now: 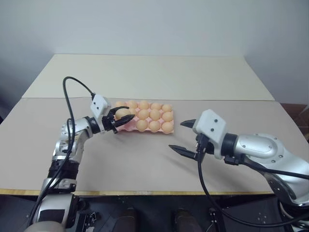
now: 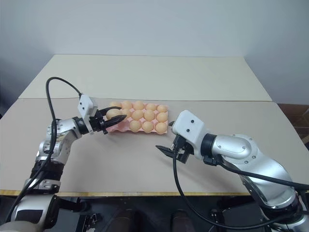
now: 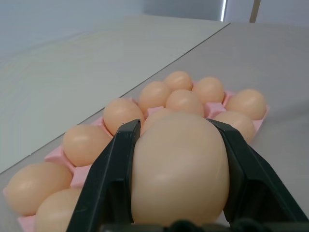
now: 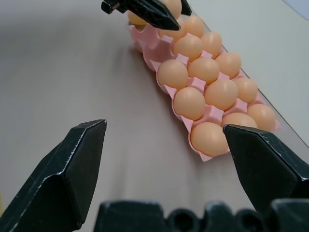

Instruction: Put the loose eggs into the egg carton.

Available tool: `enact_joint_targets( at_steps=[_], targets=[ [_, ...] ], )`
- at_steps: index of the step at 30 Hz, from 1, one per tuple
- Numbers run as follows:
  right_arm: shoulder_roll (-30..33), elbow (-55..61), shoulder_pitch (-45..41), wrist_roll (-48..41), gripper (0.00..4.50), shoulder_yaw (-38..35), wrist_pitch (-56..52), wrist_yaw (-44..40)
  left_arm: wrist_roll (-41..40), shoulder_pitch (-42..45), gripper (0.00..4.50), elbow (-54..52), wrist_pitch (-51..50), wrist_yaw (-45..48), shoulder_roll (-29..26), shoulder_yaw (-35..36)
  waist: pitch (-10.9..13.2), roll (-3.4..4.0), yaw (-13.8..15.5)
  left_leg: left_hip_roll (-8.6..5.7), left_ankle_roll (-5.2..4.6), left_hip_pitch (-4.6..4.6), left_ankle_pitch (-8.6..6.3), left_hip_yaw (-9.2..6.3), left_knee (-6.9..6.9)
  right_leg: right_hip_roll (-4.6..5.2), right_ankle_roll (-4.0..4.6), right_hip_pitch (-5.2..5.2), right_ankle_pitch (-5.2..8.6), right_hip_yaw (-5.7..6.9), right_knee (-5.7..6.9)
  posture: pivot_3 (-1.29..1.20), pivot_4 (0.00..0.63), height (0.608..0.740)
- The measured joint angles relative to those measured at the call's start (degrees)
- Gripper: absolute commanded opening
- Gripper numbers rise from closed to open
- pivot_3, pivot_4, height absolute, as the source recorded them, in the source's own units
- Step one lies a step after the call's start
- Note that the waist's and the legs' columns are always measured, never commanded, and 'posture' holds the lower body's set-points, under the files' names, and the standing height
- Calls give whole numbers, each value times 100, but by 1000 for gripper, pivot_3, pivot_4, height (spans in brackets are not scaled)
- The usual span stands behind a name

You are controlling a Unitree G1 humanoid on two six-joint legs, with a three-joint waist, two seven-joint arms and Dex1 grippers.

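Observation:
My left gripper (image 1: 119,119) is shut on one loose egg (image 1: 123,113), a pale orange-tan oval held just above the left end of the egg carton (image 1: 130,128). In the left wrist view the egg (image 3: 178,169) sits between both black fingers (image 3: 113,179), with the pink tray (image 3: 60,157) behind it. Several eggs (image 1: 154,115) sit in the tray's cups. My right gripper (image 1: 176,136) stands open over the table, in front of the carton's right end, holding nothing. The right wrist view shows its wide-spread fingers (image 4: 72,169) and the carton (image 4: 149,53) beyond.
The carton lies near the middle of a beige table (image 1: 135,164) made of two boards joined by a seam (image 1: 217,100). The table's front edge (image 1: 145,192) runs close to me. A black cable (image 1: 70,104) loops above the left arm.

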State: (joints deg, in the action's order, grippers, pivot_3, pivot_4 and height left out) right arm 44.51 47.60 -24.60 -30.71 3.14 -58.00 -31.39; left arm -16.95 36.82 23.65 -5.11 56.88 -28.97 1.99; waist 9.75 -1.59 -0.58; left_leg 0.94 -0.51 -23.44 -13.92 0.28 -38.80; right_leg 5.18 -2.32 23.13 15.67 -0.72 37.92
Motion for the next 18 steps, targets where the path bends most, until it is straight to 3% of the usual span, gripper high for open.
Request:
enact_joint_targets(
  at_steps=[1, 9, 18],
  targets=[
    [-2, 58, 16, -7, 4500, -39, -33, 34, 64, 59, 1856, 116, 63, 4, 13, -43, 0, 0, -4, 0, 0, 0, 0, 0, 0, 0, 0, 1, 0, 0, 0, 0, 150, 740],
    [-2, 273, 146, -201, 4500, -295, -279, 216, 269, 185, 4213, 658, 623, 174, 47, -100, 0, 0, -9, -1, 0, -2, 0, -1, -1, 2, 0, 0, 0, 1, 0, 0, 150, 740],
    [32, 292, 171, -208, 4500, -327, -280, 201, -62, -91, 4213, -31, 566, 346, -83, 114, 0, 0, -37, 2, -1, 0, 0, -1, 1, 0, 0, 1, 0, -3, 0, 0, 150, 740]
  ],
)
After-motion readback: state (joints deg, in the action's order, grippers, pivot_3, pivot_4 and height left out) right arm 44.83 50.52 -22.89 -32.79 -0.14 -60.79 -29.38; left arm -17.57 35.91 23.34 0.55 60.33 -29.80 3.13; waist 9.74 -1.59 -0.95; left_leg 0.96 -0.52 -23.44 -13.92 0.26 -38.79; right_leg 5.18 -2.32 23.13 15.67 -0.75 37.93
